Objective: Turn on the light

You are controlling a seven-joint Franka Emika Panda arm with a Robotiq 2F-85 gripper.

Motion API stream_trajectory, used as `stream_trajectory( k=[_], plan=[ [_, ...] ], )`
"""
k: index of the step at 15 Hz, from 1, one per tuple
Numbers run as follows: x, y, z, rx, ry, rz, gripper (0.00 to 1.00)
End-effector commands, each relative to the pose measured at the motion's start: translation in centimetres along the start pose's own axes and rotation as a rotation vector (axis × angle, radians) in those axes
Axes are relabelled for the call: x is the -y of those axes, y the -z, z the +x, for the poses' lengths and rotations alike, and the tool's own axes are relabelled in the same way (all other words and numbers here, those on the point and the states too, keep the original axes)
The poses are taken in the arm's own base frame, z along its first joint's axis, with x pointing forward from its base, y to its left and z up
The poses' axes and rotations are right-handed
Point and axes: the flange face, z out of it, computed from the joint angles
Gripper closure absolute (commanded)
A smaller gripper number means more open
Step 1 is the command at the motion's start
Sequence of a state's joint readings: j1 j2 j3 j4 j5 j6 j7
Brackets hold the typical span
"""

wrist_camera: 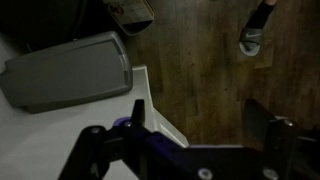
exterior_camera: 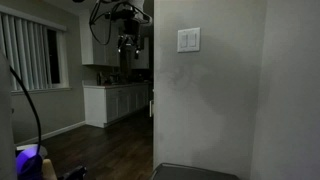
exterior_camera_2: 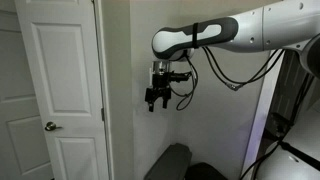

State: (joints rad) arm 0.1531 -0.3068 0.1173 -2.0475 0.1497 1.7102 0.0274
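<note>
The room is dim and no light fixture shows. The white kitchen cabinets (exterior_camera: 115,100) look grey and unlit. A small white two-rocker wall plate (exterior_camera: 188,40) sits high on the near wall face. It is not seen in the other views. My gripper (exterior_camera: 127,42) hangs beyond the wall's corner, at about the plate's height and to its left, apart from it. In an exterior view the gripper (exterior_camera_2: 153,100) points down close to the wall. In the wrist view its two dark fingers (wrist_camera: 200,120) are spread apart with nothing between them, above the wood floor.
A white panelled door (exterior_camera_2: 50,90) stands left of the wall. A window with blinds (exterior_camera: 30,55) is at the far left. Below the gripper are a grey flat seat-like object (wrist_camera: 70,70), the white wall corner (wrist_camera: 140,95) and a person's foot in a grey sandal.
</note>
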Motion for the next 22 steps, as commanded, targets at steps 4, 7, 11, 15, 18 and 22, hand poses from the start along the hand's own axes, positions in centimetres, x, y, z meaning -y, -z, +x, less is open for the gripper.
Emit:
stream_trajectory(
  k=[4, 7, 11, 15, 18, 22],
  plan=[
    [0.0, 0.0, 0.0, 0.001, 0.0, 0.0, 0.0],
    [-0.1, 0.1, 0.2, -0.001, 0.003, -0.006, 0.0],
    [-1.2, 2.4, 2.3, -0.116, -0.085, -0.102, 0.0],
    [-1.8, 5.9, 3.8, -0.239, -0.122, -0.185, 0.0],
    [-2.1, 7.3, 4.5, -0.332, -0.201, -0.292, 0.0],
    [-2.8, 7.3, 5.0, -0.378, -0.311, -0.43, 0.3]
  ],
)
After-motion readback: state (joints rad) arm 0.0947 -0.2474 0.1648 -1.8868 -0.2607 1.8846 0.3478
